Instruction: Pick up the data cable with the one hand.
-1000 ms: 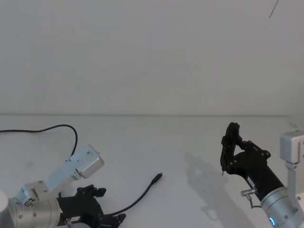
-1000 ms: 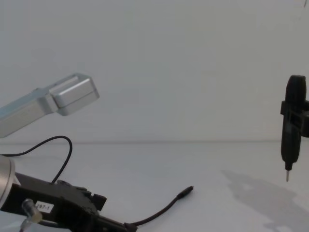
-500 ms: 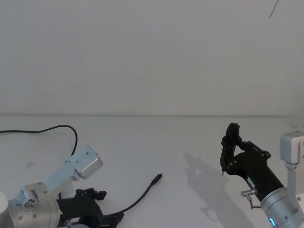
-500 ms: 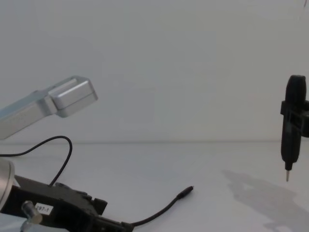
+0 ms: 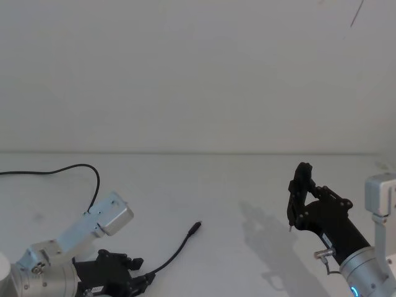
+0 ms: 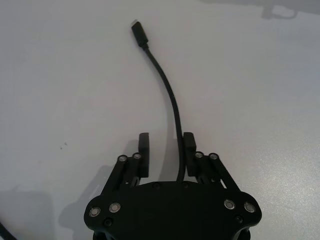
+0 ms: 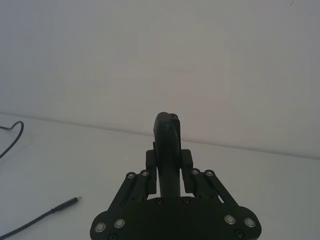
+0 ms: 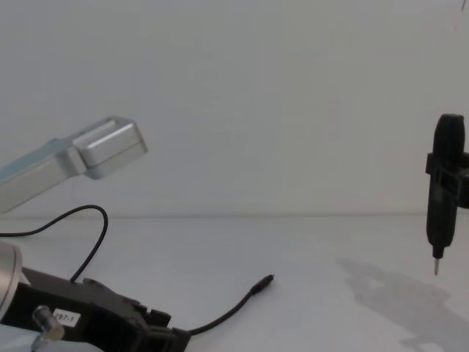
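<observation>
Left tool (image 6: 166, 142) low on the counter (image 5: 260, 179), cable (image 6: 168, 92) between its fingers (image 6: 144, 150).
The left tool is open at the near left; the thin black cable runs between its spread fingers, close beside one, its plug (image 5: 195, 227) pointing away. The right tool (image 7: 169, 162), raised at the right, is closed on a black pen (image 7: 166, 127).

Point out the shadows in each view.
Head view: the right gripper and its tool cast a soft shadow on the table. Chest view: same shadow, at the right. Left wrist view: the left gripper shades the table beside it. Right wrist view: even light.
</observation>
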Controlling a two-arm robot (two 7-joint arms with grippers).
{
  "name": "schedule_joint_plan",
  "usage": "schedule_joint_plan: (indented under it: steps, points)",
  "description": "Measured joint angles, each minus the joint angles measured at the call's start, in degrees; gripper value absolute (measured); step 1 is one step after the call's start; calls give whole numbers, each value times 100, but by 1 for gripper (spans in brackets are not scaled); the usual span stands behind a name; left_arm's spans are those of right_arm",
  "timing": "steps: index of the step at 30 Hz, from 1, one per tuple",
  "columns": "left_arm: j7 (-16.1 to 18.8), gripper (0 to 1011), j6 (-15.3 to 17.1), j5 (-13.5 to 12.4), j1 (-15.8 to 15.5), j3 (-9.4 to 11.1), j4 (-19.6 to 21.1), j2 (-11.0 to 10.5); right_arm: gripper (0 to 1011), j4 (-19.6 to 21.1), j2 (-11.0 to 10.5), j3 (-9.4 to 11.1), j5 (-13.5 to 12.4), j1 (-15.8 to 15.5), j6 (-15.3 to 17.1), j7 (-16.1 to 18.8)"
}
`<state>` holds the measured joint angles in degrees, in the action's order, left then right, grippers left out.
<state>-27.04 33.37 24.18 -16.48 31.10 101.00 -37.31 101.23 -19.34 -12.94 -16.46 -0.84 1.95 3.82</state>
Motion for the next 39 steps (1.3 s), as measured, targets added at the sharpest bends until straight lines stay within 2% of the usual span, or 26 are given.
schedule_joint_plan:
  steps: [1, 2, 4, 7, 10, 12, 26, 33, 39]
  points:
    - [1, 382, 1, 1, 1, -1, 0, 1, 284, 0, 0, 0, 0, 0, 0, 0]
    - [1, 382, 1, 1, 1, -1, 0, 1, 284, 0, 0, 0, 0, 0, 0, 0]
    - [3, 282, 4, 4, 2, -2, 0, 2, 284, 0, 0, 0, 0, 0, 0, 0]
    - [4, 226, 5, 5, 3, -4, 0, 3, 284, 0, 0, 0, 0, 0, 0, 0]
    - [7, 94, 7, 7, 5, -6, 0, 5, 284, 0, 0, 0, 0, 0, 0, 0]
    - [8, 64, 8, 7, 6, -5, 0, 5, 284, 0, 0, 0, 0, 0, 0, 0]
    - [13, 56, 4, 5, 7, -1, 0, 2, 284, 1, 4, 3, -1, 0, 0, 2]
    - [-9, 56, -205, -110, 0, 49, 32, -40, 284, 44, 27, 55, -97, -5, -4, 81]
    - [-57, 56, -588, -336, -3, 110, 100, -118, 284, 156, 63, 174, -404, -6, 11, 279]
